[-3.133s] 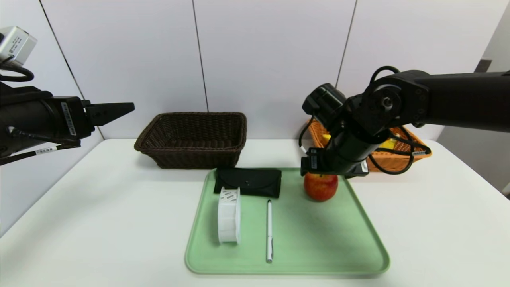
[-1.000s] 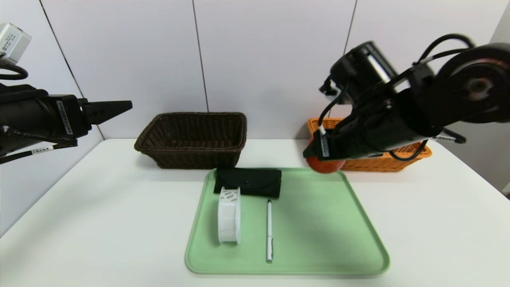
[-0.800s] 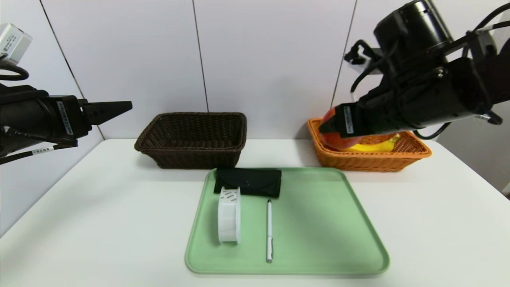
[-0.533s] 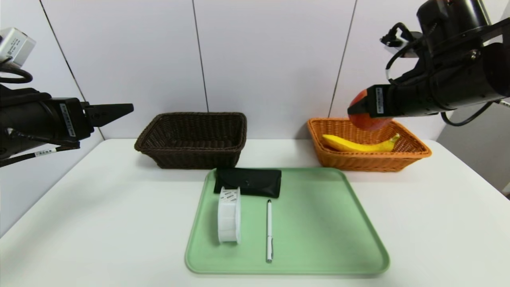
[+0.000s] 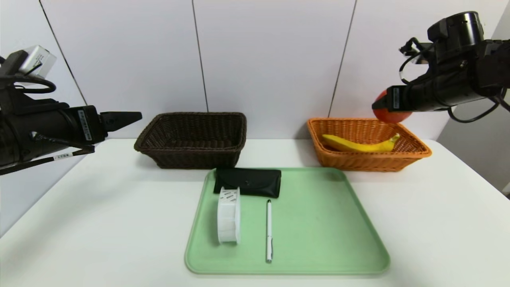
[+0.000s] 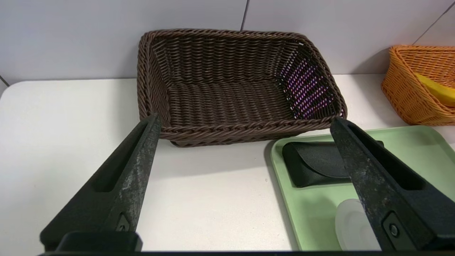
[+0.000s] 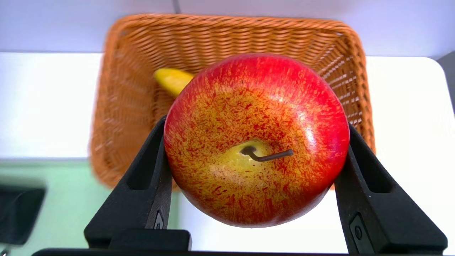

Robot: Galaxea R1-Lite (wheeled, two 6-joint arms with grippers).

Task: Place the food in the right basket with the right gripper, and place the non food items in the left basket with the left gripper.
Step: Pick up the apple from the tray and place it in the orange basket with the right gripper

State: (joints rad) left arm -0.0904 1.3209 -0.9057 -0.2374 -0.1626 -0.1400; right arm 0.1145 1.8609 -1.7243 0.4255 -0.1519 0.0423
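Right claw [image 7: 256, 167] grips the red apple [image 7: 256, 138] above the orange basket [image 5: 368, 157], where the banana [image 5: 360, 144] lies. Left claw [image 6: 245, 124] hangs wide, empty, near the brown basket [image 6: 234, 131].

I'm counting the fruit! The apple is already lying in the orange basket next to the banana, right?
Not yet. The apple is held in the right gripper, up above the orange basket; the right wrist view shows it clamped. Only the banana lies in that basket.
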